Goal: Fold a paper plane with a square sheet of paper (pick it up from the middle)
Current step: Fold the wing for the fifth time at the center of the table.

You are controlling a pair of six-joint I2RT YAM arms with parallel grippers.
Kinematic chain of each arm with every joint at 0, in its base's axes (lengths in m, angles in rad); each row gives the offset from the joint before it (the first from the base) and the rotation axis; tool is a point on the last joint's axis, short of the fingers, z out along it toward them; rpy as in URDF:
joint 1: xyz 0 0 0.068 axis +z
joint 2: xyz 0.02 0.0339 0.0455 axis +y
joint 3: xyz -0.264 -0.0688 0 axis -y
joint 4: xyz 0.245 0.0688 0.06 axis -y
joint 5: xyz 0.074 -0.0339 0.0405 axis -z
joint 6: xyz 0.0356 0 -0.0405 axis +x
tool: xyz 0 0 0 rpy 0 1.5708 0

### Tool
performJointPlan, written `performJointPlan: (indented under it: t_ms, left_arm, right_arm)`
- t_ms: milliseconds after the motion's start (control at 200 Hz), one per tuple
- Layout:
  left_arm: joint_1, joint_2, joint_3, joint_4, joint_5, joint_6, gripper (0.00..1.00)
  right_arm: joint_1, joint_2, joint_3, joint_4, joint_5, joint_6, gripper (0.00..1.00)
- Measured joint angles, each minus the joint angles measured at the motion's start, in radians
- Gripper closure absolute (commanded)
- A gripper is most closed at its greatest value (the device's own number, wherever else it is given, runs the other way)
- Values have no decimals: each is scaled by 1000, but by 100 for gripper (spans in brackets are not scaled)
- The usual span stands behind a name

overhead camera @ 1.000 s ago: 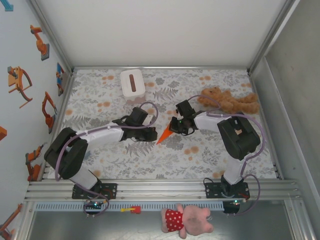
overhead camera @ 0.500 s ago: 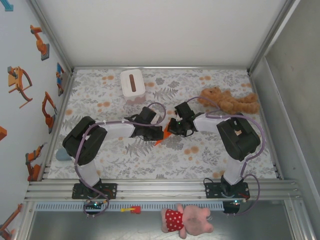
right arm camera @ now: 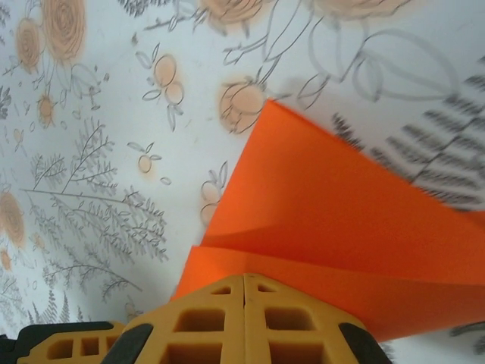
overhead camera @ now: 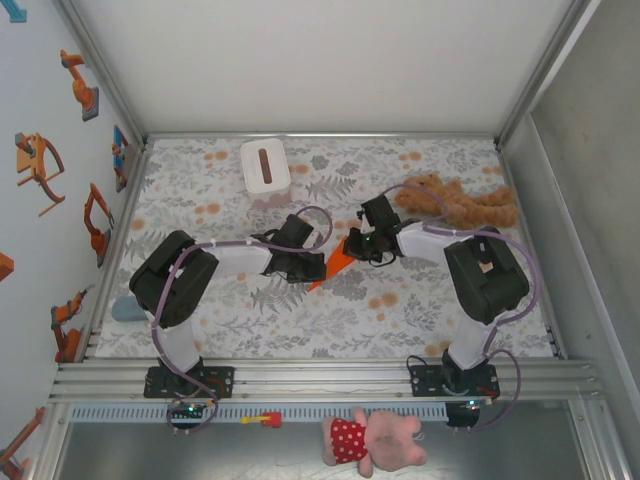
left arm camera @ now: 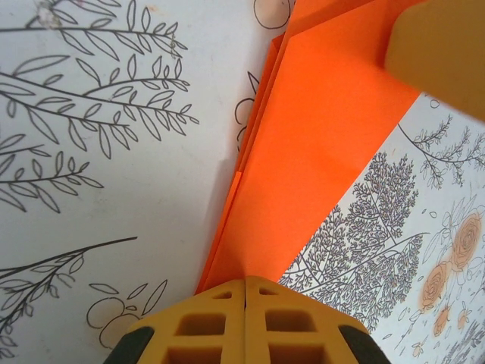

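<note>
Plain bright orange paper (overhead camera: 333, 268). The desk (overhead camera: 430, 300) is white, printed with grey leaves and peach flowers. White box (overhead camera: 265, 166); tan plush (overhead camera: 460, 203).

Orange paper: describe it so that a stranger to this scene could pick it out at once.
At the middle of the flower-printed table cover, nearer than the white tissue box and the tan plush toy, the left hand and the right hand meet. Both have closed fingertips at the folded bright orange paper, a flat pointed wedge, plain and vivid against the pale print.
</note>
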Motion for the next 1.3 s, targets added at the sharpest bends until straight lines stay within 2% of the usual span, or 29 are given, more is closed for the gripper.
performJointPlan:
  t_ms: [551,726,856,1092,1297]
  left_arm:
    - [0,-7,2,19,24,-18,99]
    - [0,-10,50,27,16,-40,98]
    - [0,13,97,50,-3,-67,100]
    - [0,86,97,66,-26,-126,100]
    - [0,90,96,61,-37,-140,100]
  right_arm:
    - [-19,53,16,-18,3,-34,99]
    - [-19,53,15,-16,3,-34,99]
    - [-19,53,14,-12,2,-34,99]
    - [-21,53,8,7,-4,-34,99]
    - [-21,46,8,6,-10,-37,99]
